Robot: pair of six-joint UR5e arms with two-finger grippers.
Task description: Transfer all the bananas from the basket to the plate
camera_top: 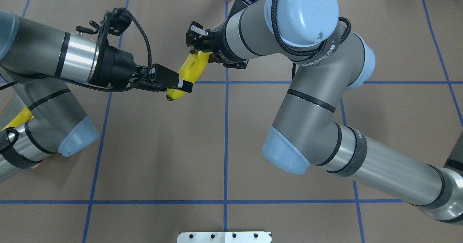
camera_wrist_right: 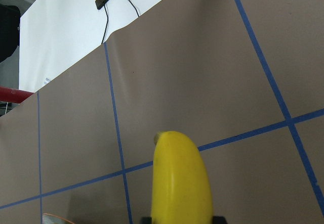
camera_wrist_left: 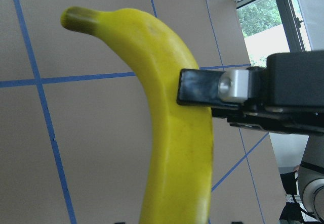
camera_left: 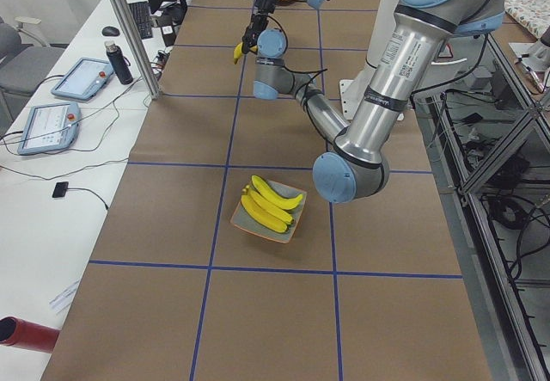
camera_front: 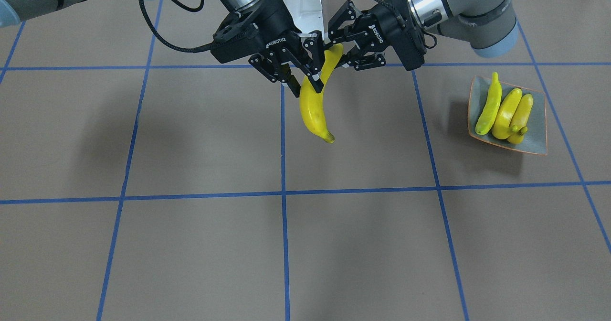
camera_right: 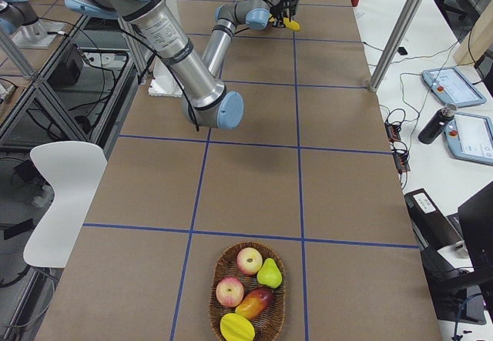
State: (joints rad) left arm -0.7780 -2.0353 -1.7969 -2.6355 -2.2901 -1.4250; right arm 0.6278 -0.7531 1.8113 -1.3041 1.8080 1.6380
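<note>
Spreading beneath everything, the brown table (camera_front: pixel 191 244) is crossed by blue tape lines (camera_front: pixel 283 225). Above its middle, the right gripper (camera_front: pixel 305 81) is clamped on one banana (camera_front: pixel 312 113) near its middle, the lower end hanging free. The left gripper (camera_front: pixel 340 48) stands spread around that banana's upper end. Well apart, on the robot's left, the plate (camera_front: pixel 537 125) holds three bananas (camera_front: pixel 506 113) side by side.
</note>
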